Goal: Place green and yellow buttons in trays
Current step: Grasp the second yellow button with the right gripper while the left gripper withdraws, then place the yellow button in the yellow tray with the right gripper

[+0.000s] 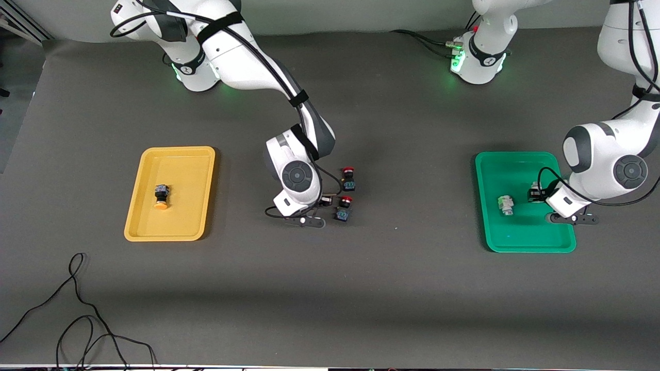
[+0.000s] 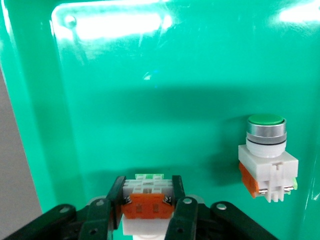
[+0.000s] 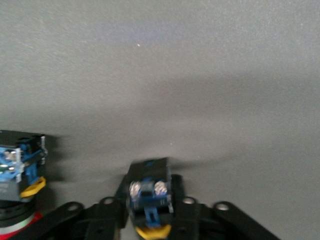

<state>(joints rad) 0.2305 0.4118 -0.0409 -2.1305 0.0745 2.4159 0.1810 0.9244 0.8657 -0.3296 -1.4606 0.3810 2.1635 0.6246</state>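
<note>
My left gripper (image 1: 536,193) is over the green tray (image 1: 515,242) and is shut on a white-bodied button with an orange-red block (image 2: 148,206). The left wrist view shows this gripper (image 2: 148,187) low over the tray floor (image 2: 150,75). A white-bodied button with a green cap (image 1: 506,204) lies in the tray beside it and also shows in the left wrist view (image 2: 266,157). My right gripper (image 1: 325,201) is over the table's middle, shut on a black-bodied button with a yellow cap (image 3: 149,197). Another yellow-capped button (image 1: 162,197) lies in the yellow tray (image 1: 149,234).
Two black-bodied buttons with red caps (image 1: 349,179) (image 1: 344,207) stand on the grey table right beside my right gripper; one shows in the right wrist view (image 3: 17,175). A black cable (image 1: 77,309) lies near the front camera at the right arm's end.
</note>
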